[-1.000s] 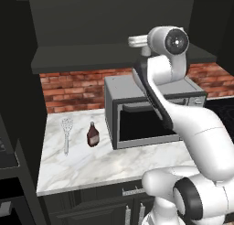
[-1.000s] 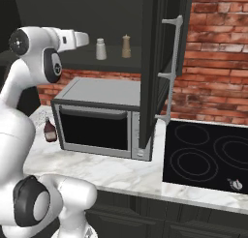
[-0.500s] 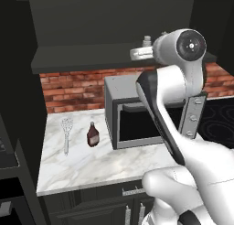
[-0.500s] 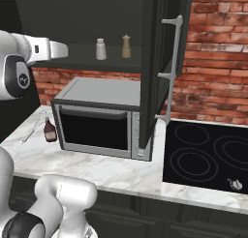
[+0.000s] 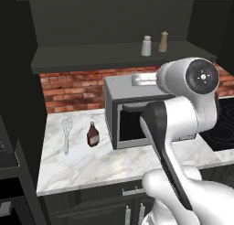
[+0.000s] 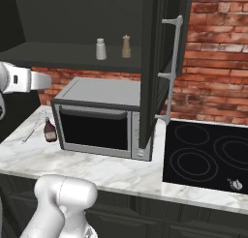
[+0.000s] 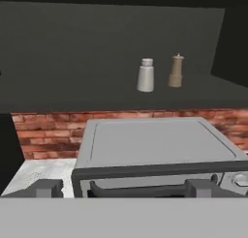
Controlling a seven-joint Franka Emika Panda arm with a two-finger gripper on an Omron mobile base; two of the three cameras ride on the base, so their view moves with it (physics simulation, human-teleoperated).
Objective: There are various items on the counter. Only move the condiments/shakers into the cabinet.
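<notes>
The pale grey shaker (image 5: 146, 45) and the tan pepper mill (image 5: 163, 41) are seen upright on the cabinet (image 5: 91, 52) shelf ledge, just beside each other, above the microwave (image 5: 137, 110); two of the three condiments are judged already placed. The dark sauce bottle (image 5: 93, 134) is seen upright on the table (image 5: 87, 162), left of the microwave, with the wire whisk (image 5: 66, 132) lying near it on its left, apart from it. The whisk is to be left alone.

The end effector (image 7: 123, 187) is pointed over the microwave top toward the shelf; its two fingertips (image 7: 47, 187) are seen set wide apart with nothing between them, so it is read as open and empty. In the left base view it is mostly hidden behind the arm's own joint, so its exact height over the microwave cannot be told.

The bottle is judged the remaining item. It looks small, rigid and light, probably smooth-sided and somewhat slippery. A hold on the wider body below the narrow neck is advised, fingers square to the sides, bottle kept upright. Tipping is the risk if the neck is caught first, and the whisk could be nudged on a sloppy approach.
</notes>
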